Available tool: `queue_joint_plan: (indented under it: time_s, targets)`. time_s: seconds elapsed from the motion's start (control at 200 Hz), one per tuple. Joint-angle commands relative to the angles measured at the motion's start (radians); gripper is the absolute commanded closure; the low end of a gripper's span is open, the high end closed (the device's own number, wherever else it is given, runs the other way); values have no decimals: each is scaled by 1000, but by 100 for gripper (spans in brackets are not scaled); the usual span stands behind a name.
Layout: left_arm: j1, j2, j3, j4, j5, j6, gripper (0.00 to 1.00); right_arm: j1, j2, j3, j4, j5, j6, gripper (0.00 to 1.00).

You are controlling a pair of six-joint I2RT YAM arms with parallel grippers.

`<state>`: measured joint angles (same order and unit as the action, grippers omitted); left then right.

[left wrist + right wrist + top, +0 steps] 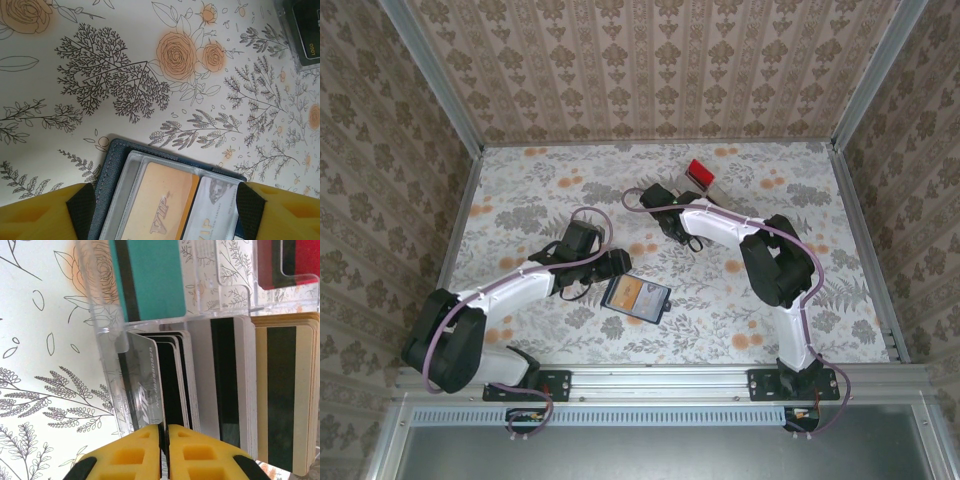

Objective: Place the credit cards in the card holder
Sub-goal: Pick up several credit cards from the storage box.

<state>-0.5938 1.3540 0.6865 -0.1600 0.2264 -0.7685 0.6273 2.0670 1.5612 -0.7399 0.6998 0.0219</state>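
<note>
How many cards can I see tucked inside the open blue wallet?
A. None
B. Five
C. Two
C: the left wrist view shows the open card holder with two cards in its clear pockets, a tan-orange card and a white-grey card beside it.

Open card holder [106, 175] (two credit cards [160, 202] inside)

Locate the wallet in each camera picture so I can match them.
Top: the wallet lies open, just below centre.
Left wrist: bottom centre, between the tips of the left pincer.
Right wrist: faces the clear card rack instead.
Shared landmark: the flowered tablecloth.
</note>
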Motion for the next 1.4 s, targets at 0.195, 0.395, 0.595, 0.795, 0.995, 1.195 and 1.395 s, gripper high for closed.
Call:
queue_joint_plan:
  time_s: [0.195, 0.395, 0.595, 0.795, 0.995, 1.195, 1.395]
  targets:
    - [5, 25, 14, 16, 21, -14, 22, -14, -45, -10, -24, -35, 4, 92]
    - [5, 26, 13, 17, 21, -15, 22, -42, -30, 29, -83, -231, 55, 97]
    - [3, 29, 19, 16, 22, -14, 22, -40, -38, 50, -104, -336, 137, 98]
    - [3, 26, 16, 14, 21, -15, 22, -33, -41, 71, -112, -429, 214, 98]
    - [3, 18, 8, 15, 14, -20, 22, 9, -22, 130, -155, -473, 308, 98]
    - [3, 23, 17, 13, 16, -16, 22, 58, 11, 160, -176, -351, 356, 94]
    - [3, 28, 17, 7, 17, -10, 22, 58, 29, 154, -188, -259, 322, 94]
